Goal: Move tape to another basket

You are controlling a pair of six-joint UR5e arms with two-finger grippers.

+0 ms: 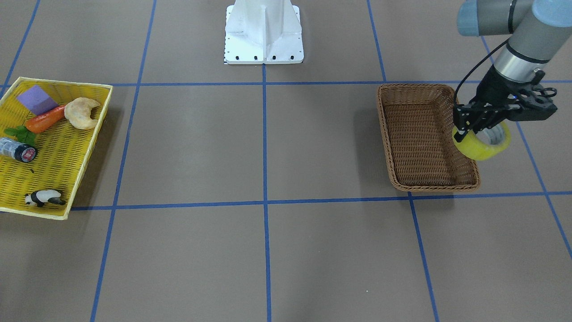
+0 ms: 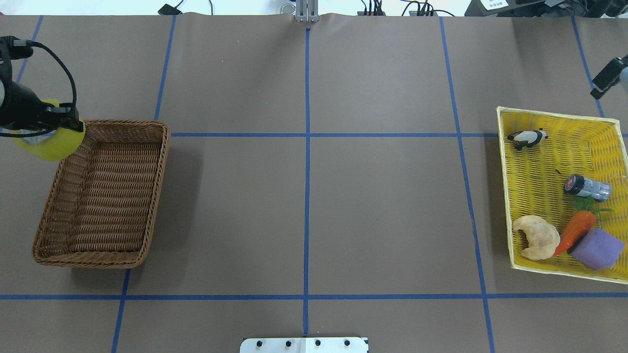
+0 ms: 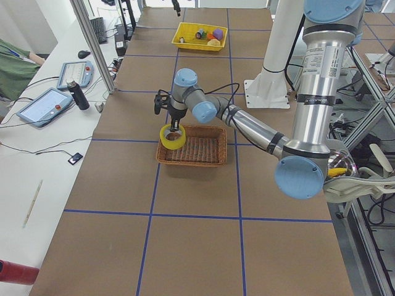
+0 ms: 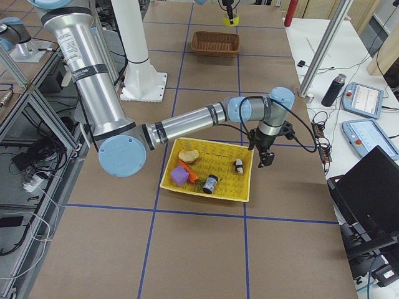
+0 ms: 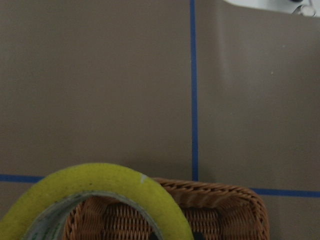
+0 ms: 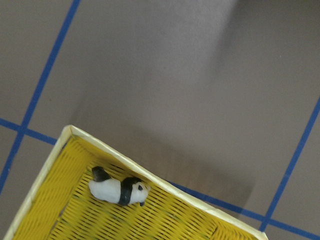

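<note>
On the table, nearest to the robot's base on its left side, the brown wicker basket is placed, and nothing is seen lying inside it. On the robot's right side, at about the same depth, a yellow mesh tray is found. In its near end a croissant, a carrot and a purple block are gathered close together. A small bottle is laid on its side a little farther, and a panda figure is seen near the far end.

Farther out, at the basket's far outer corner, the tape is held in the air by the left gripper. The jaws are closed on the wall of the roll, with one finger inside the core. The roll is tilted and hangs across the basket's outer rim, partly over the basket and partly over the table. Whether it touches the rim cannot be told.

The right gripper is held just beyond the far end of the tray, near the panda. Its jaws are wide open.
</note>
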